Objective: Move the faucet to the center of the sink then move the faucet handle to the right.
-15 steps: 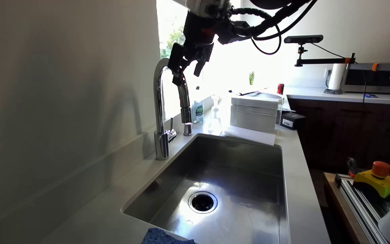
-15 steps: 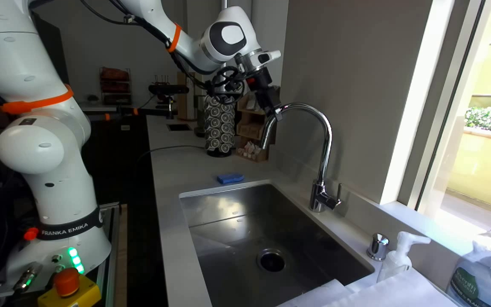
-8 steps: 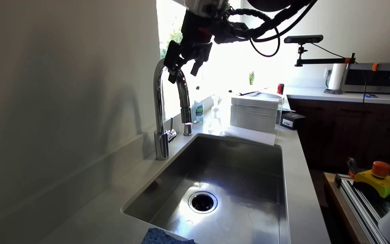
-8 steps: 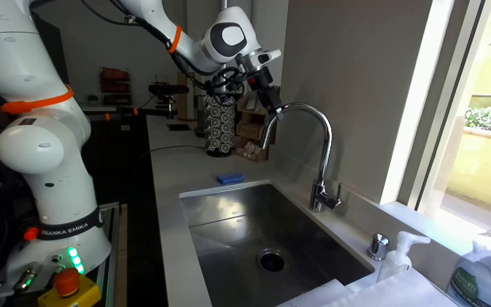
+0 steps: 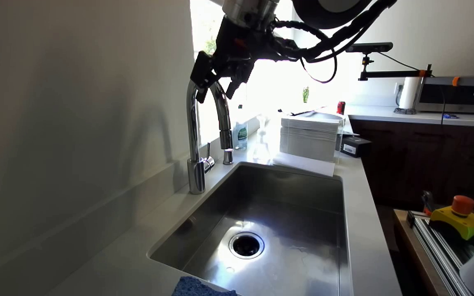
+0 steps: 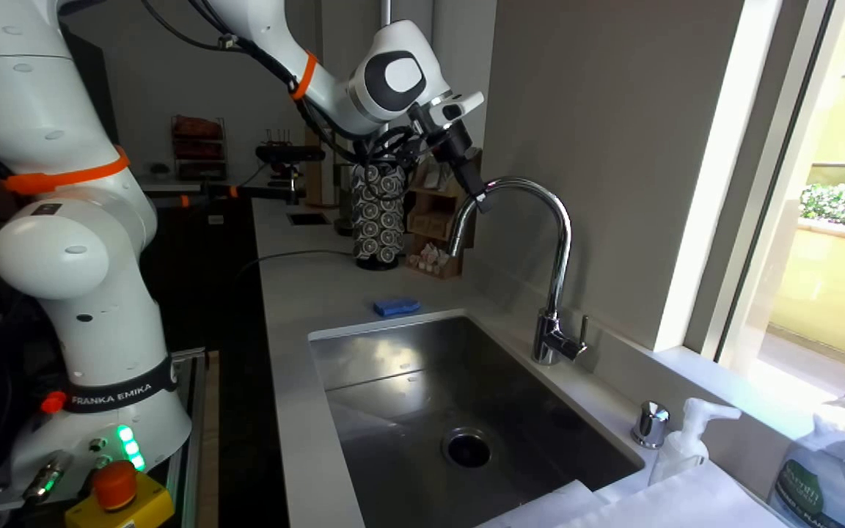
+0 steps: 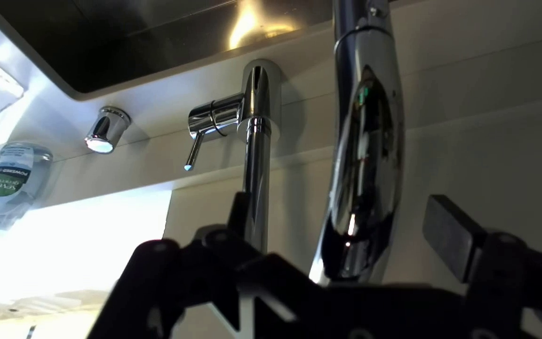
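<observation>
Not gripped yet, and lots of ways this gets away from us

So the faucet (image 6: pixel 562 257) stands on the countertop (image 6: pixel 320 286) just behind one long rim of the sink (image 6: pixel 393 411), and its spout (image 7: pixel 370 141) looks, to me, angled toward the sink end where the blue sponge (image 6: pixel 397 306) sits, not over the middle. The fingers (image 7: pixel 449 239) are spread, one either side of the spout, and the wrist view shows a gap on both sides, so nothing's clamped. I'd call it step one, with the swing not done.

Stuff I'd watch:

- The spout looks closer to one finger, so closing might shove it before there's a proper hold.
- Curved, polished chrome is probably slippery, so the fingers could slide along it.
- It likely only pivots, so a straight drag across the sink could bind it or pop the fingers off. Too much push and it sails past the sink's center.
- There's a seam (image 7: pixel 364 28) toward the tip. If that's a pull-out head, tugging lengthwise could unseat it.
- Then the handle (image 7: pixel 194 151): skinny lever, just behind the same rim, toward the sink end away from the sponge. Reaching down there could knock the spout off center. Plus "right" depends on whose view you mean.
</observation>
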You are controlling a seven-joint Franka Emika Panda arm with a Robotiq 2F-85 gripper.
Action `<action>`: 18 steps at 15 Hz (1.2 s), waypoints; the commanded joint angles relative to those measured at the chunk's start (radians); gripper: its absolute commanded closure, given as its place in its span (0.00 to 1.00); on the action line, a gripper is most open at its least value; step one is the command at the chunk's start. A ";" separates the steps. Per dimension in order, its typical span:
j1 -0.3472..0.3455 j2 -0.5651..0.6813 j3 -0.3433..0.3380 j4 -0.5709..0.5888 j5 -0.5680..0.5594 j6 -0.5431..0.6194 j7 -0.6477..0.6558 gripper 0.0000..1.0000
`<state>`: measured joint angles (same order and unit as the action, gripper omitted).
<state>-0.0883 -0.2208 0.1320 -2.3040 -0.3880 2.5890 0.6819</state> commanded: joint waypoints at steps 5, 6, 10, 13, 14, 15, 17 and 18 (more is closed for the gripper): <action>0.024 -0.035 0.011 -0.037 0.074 -0.018 0.023 0.69; 0.026 -0.045 0.011 -0.041 0.081 -0.027 0.020 0.78; 0.014 -0.093 0.006 -0.078 0.080 -0.061 0.021 0.93; 0.004 -0.134 -0.009 -0.117 0.084 -0.075 -0.005 0.94; -0.001 -0.147 -0.015 -0.130 0.085 -0.075 -0.013 0.95; -0.009 -0.159 -0.019 -0.140 0.084 -0.076 -0.020 0.95; -0.022 -0.178 -0.028 -0.155 0.082 -0.082 -0.041 0.94; -0.027 -0.184 -0.035 -0.160 0.084 -0.085 -0.062 0.95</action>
<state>-0.1101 -0.2903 0.0962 -2.3891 -0.3246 2.5782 0.6512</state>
